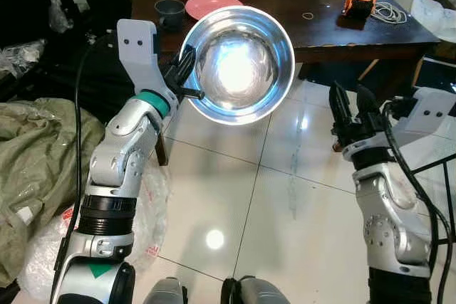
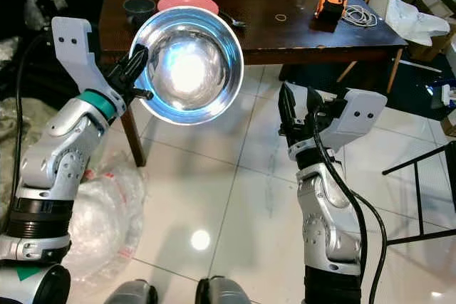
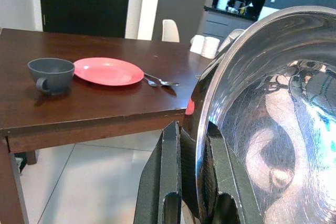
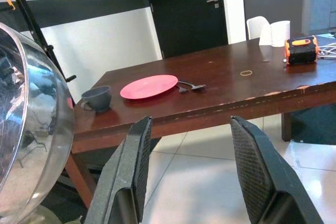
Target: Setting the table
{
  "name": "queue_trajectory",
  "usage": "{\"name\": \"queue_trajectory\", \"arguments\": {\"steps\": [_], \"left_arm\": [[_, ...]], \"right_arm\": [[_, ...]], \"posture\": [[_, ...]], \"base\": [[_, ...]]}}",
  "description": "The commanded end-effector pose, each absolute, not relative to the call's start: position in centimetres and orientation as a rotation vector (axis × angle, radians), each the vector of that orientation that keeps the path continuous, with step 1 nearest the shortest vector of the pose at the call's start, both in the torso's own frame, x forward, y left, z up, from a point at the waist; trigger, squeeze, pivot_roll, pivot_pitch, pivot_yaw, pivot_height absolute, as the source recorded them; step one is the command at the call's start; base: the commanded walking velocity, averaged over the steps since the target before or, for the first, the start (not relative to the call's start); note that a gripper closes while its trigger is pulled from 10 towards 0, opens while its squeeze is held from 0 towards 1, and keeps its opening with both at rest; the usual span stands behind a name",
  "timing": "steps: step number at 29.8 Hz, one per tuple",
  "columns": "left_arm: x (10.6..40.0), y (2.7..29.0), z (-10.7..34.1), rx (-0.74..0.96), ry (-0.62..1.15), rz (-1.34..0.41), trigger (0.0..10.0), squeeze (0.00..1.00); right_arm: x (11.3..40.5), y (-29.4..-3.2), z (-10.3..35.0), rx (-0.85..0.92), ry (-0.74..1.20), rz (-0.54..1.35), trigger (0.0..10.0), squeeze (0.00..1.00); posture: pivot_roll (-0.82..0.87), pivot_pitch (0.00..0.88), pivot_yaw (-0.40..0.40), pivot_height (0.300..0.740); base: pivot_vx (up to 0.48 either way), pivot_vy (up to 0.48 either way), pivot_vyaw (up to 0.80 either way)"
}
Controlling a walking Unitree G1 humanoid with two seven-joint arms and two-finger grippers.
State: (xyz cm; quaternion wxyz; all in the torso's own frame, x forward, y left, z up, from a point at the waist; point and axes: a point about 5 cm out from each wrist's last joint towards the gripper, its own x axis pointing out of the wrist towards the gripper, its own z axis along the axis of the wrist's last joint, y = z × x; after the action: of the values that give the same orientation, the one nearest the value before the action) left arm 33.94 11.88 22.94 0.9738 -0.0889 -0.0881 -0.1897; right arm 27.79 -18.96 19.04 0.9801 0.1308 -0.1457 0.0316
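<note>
Carrying: left gripper (image 1: 187,78) pinches the steel bowl (image 1: 239,64) rim; right gripper (image 1: 354,108) open, empty. Keep your bowl level toward the surface (image 1: 285,12) at 12 o'clock.

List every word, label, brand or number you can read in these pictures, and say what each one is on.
No text can be read.
Plastic bag on the floor: red printing, too blurred to read.
Orange and black device on the table: any marking is too small to read.
</note>
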Motion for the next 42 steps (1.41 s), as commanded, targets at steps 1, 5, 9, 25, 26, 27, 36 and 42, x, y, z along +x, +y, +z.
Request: {"name": "queue_trajectory", "arguments": {"steps": [1, 5, 9, 25, 26, 27, 36, 42], "left_arm": [[34.17, 11.71, 23.14, -0.172, -0.186, -0.378, 10.0, 0.0], [34.26, 11.76, 23.15, -0.159, -0.194, -0.372, 10.0, 0.0], [34.22, 11.62, 23.18, -0.145, -0.202, -0.383, 10.0, 0.0], [34.28, 11.3, 23.05, -0.137, -0.2, -0.393, 10.0, 0.0], [34.28, 11.3, 23.05, -0.137, -0.2, -0.393, 10.0, 0.0], [34.29, 11.29, 23.04, -0.136, -0.201, -0.393, 10.0, 0.0], [34.36, 11.23, 23.03, -0.132, -0.204, -0.393, 10.0, 0.0], [34.4, 11.2, 23.02, -0.128, -0.206, -0.397, 10.0, 0.0]], "right_arm": [[27.6, -19.08, 18.83, 0.267, -0.292, 0.049, 10.0, 0.0], [27.55, -19.09, 18.8, 0.267, -0.291, 0.048, 10.0, 0.0], [27.54, -19.08, 18.8, 0.266, -0.291, 0.049, 10.0, 0.0], [27.41, -19.12, 18.8, 0.263, -0.29, 0.046, 10.0, 0.0], [27.41, -19.12, 18.8, 0.263, -0.29, 0.046, 10.0, 0.0], [27.39, -19.12, 18.8, 0.263, -0.29, 0.046, 10.0, 0.0], [27.35, -19.1, 18.79, 0.265, -0.29, 0.045, 10.0, 0.0], [27.36, -19.11, 18.8, 0.264, -0.289, 0.043, 10.0, 0.0]], "posture": [[0.08, 0.01, 0.009, 0.74], [0.07, 0.01, 0.008, 0.74], [0.07, 0.011, 0.006, 0.74], [0.07, 0.015, 0.006, 0.74], [0.07, 0.015, 0.006, 0.74], [0.07, 0.015, 0.007, 0.74], [0.07, 0.016, 0.007, 0.74], [0.06, 0.016, 0.007, 0.74]], "base": [[0.274, 0.0, 0.0], [0.353, -0.228, 0.0], [0.325, -0.349, 0.0], [0.352, -0.263, 0.0], [0.439, 0.0, 0.0], [0.442, 0.0, 0.0], [0.451, 0.0, 0.0], [0.453, 0.0, 0.0]]}}
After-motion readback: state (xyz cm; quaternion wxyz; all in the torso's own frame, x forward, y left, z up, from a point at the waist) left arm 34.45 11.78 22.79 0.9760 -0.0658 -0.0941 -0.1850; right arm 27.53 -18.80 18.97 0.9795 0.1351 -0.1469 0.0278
